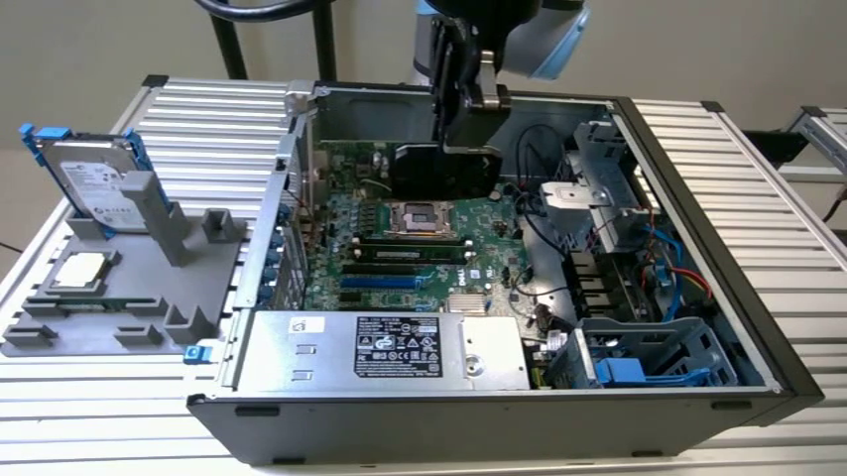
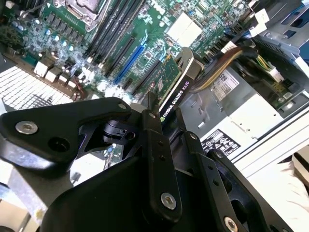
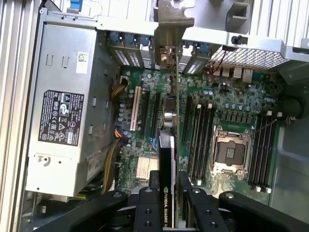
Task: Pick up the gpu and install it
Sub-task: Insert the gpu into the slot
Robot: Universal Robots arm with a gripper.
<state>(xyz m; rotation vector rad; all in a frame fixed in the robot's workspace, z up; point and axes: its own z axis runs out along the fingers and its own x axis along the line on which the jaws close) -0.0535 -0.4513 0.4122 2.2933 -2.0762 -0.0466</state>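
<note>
The gpu point(image 1: 443, 169) hangs on edge inside the open computer case point(image 1: 688, 248), above the green motherboard point(image 1: 397, 263), with my gripper point(image 1: 470, 124) shut on its upper edge. In the first wrist view the gpu point(image 3: 167, 154) appears edge-on between the fingers point(image 3: 157, 180). Its silver bracket point(image 3: 171, 24) points at the case's rear slot openings. It hovers over the expansion slots point(image 3: 155, 113), beside a white slot point(image 3: 137, 110). In the second wrist view the gpu point(image 2: 175, 84) shows its black shroud and green board, still off the motherboard point(image 2: 145, 43).
A silver power supply point(image 1: 411, 347) fills the case's near side, with cables point(image 3: 112, 159) running from it. The CPU socket point(image 1: 426, 216) and memory slots point(image 3: 205, 140) lie beside the card. A drive cage point(image 1: 636, 362) stands at the exterior view's right. A hard drive point(image 1: 93, 178) and processor chip point(image 1: 79, 270) rest on a grey fixture outside.
</note>
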